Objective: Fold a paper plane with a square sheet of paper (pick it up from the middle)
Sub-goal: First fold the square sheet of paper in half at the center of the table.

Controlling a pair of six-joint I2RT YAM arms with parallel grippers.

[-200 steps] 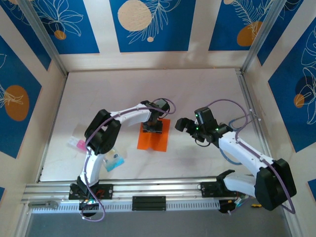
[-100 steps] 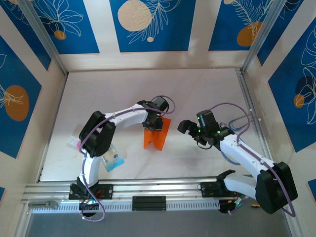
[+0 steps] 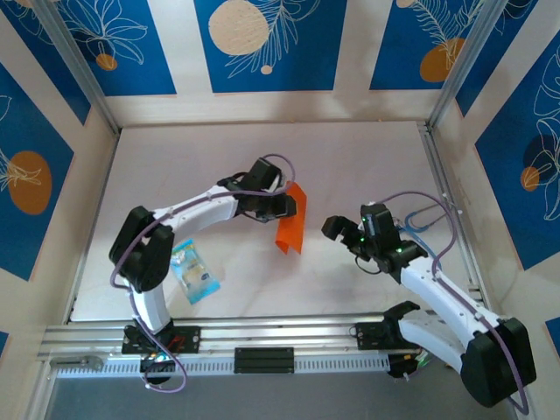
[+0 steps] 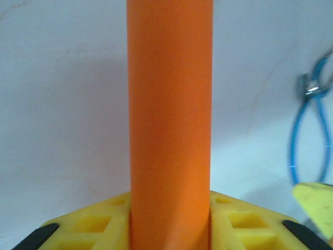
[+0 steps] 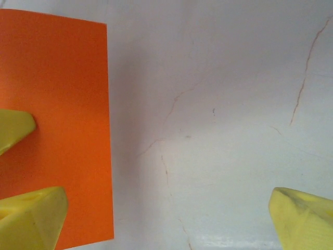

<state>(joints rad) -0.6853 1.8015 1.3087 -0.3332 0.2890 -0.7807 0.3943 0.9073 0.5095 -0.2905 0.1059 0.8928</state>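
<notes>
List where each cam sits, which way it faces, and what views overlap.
Top external: above and behind the bases, looking down on the table; both arms, left gripper, right gripper show.
Left wrist: on the left arm, looking along its yellow pads at the orange sheet pinched between them.
Right wrist: on the right arm, facing the table past its spread yellow fingers.
Shared: all three see the orange sheet.

Around the square sheet of paper (image 3: pixel 291 229), bare table (image 3: pixel 350 157) opens from 12 to 2 o'clock; left gripper (image 3: pixel 283 207) blocks 10, right gripper (image 3: pixel 338 230) 3, plastic packet (image 3: pixel 194 273) 8.
</notes>
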